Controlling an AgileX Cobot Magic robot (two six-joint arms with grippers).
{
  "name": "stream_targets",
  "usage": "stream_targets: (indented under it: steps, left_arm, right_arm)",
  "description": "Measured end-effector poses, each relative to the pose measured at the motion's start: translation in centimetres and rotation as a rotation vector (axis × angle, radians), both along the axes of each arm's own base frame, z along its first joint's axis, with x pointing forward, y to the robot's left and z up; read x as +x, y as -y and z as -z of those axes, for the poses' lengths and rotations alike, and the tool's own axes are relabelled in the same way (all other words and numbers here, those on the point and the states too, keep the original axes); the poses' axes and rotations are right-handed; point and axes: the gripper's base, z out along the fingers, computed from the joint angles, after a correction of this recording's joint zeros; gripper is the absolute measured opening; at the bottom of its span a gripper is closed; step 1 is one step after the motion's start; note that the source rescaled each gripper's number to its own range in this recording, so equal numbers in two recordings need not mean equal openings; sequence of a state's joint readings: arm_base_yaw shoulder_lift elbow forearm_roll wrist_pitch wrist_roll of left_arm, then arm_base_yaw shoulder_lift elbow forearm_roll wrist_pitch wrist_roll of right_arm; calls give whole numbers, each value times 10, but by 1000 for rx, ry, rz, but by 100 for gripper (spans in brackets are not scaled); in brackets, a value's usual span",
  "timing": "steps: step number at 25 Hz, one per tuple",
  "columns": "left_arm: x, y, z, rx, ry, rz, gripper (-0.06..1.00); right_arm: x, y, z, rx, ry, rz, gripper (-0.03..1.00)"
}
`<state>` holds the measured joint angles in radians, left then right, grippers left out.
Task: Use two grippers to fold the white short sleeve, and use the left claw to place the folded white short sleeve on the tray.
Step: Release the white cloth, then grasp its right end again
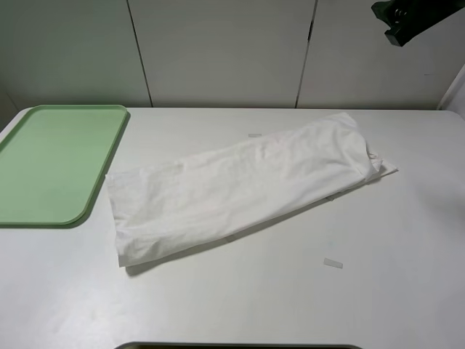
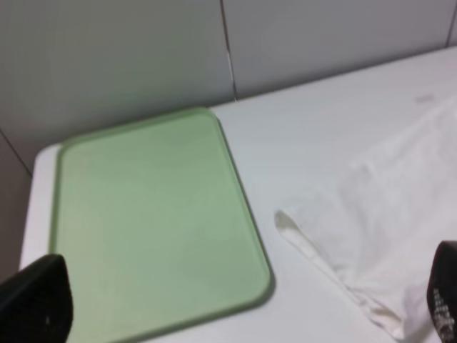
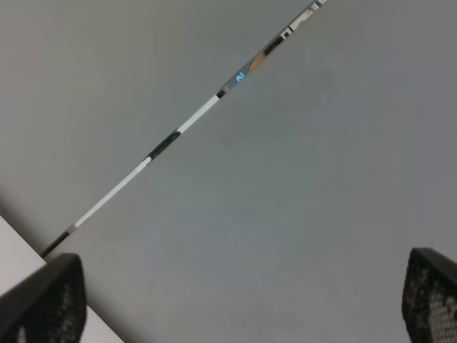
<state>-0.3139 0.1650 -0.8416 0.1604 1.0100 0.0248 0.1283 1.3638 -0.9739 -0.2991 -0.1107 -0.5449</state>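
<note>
**Hands both wide open, shirt only folded into a long strip so far**

Left hand (image 2: 239, 311) has its jaws spread wide with nothing between them. It hangs over the table (image 1: 305, 291), looking out across nearly the whole tray, the closest end of the shirt and the wall behind. Right hand (image 3: 235, 300) is just as wide and also holds nothing. Its camera sees mostly grey wall and a bit of the table, and in the high view the right arm (image 1: 414, 18) is up in the far right corner, well apart from the cloth.

The white short sleeve (image 1: 240, 189) lies on the table as a long diagonal band, so it looks like the lengthwise fold is done. One end sits just beside the tray (image 1: 51, 160) but not on it, and the other end is bunched up toward the far right.

So I'd call it maybe halfway. The band needs folding across into a compact packet, then the left hand has to carry it onto the tray. Neither step is started. A small tape strip (image 1: 333, 263) on the table isn't part of this.
</note>
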Motion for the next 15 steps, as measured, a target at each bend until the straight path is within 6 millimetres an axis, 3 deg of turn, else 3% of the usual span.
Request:
stream_targets:
  steps: [1, 5, 15]
  left_arm:
    - [-2, 0, 21, -9, -15, 4, 100]
    - [-4, 2, 49, -34, -58, 21, 100]
    - [7, 13, 91, -54, -259, 61, 100]
  right_arm:
    - [0, 0, 0, 0, 0, 0, 97]
    - [0, 0, 0, 1, 0, 0, 97]
    - [0, 0, 0, 53, -7, 16, 97]
